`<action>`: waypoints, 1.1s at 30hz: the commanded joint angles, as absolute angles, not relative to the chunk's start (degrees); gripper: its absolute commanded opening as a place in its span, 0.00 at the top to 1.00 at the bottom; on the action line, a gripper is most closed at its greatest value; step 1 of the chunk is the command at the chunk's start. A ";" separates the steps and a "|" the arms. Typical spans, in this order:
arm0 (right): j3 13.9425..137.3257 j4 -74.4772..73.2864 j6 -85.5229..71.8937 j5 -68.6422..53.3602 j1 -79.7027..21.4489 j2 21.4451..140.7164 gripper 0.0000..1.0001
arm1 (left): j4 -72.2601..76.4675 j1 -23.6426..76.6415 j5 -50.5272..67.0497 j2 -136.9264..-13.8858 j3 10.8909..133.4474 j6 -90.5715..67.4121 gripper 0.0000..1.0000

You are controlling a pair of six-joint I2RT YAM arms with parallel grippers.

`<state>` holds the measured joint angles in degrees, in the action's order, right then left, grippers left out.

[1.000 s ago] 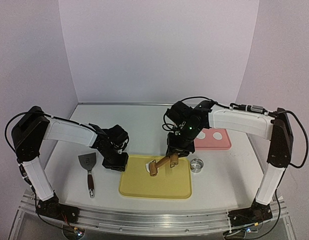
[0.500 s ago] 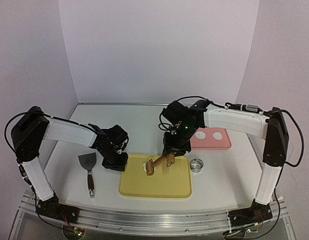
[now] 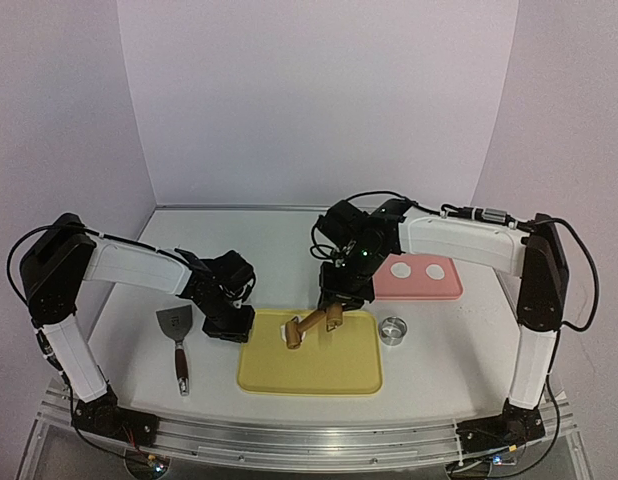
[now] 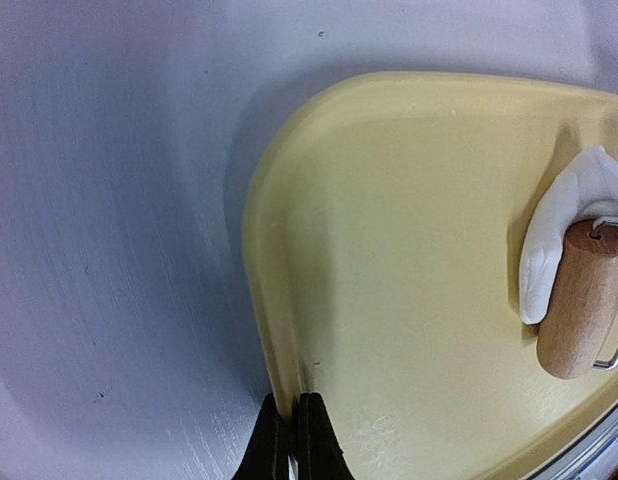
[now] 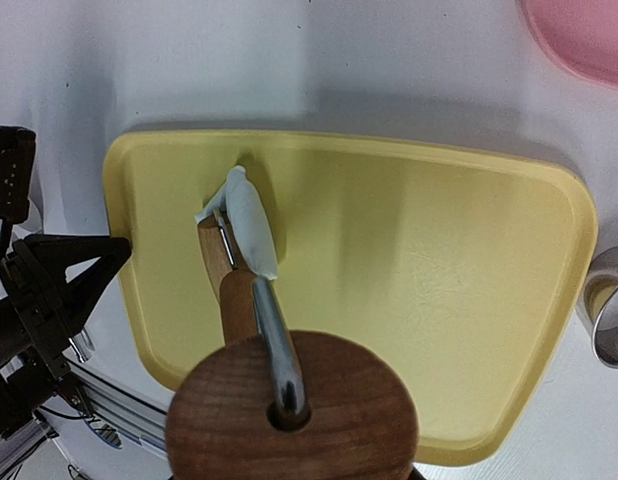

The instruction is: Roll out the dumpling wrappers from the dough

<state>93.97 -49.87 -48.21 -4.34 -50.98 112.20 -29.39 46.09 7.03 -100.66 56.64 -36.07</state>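
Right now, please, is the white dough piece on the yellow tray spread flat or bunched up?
Bunched up: the white dough piece sits thick and curled against the wooden roller.

So the yellow plastic tray (image 5: 439,270) is smooth with a soft sheen and a few faint scuffs. The wooden rolling pin (image 4: 579,300) is bare light wood, satin-smooth, with a shiny metal rod. The white dough piece (image 4: 569,215) looks soft and matt. The small metal ring cutter (image 3: 393,330) is polished. The pink plastic tray (image 3: 419,288) looks smooth, and the round white dumpling wrappers (image 3: 400,270) on it are dull. The metal-bladed spatula (image 3: 178,345) has a dark reddish handle, wood I think. The white table (image 4: 119,200) is matt with a fine grain.
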 commanded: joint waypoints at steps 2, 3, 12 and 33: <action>91.78 -53.70 -47.79 4.73 -51.81 121.73 1.00 | -32.96 47.10 5.98 -101.60 53.79 -34.80 1.00; 92.05 -53.70 -47.74 4.61 -51.83 121.97 1.00 | -32.96 47.11 5.98 -101.60 53.79 -34.80 1.00; 94.01 -53.70 -47.40 3.37 -52.19 124.08 1.00 | -32.61 47.20 6.15 -102.08 53.90 -34.67 1.00; 97.64 -53.70 -47.54 0.99 -52.56 127.99 1.00 | -32.34 47.20 6.13 -102.39 54.22 -34.28 1.00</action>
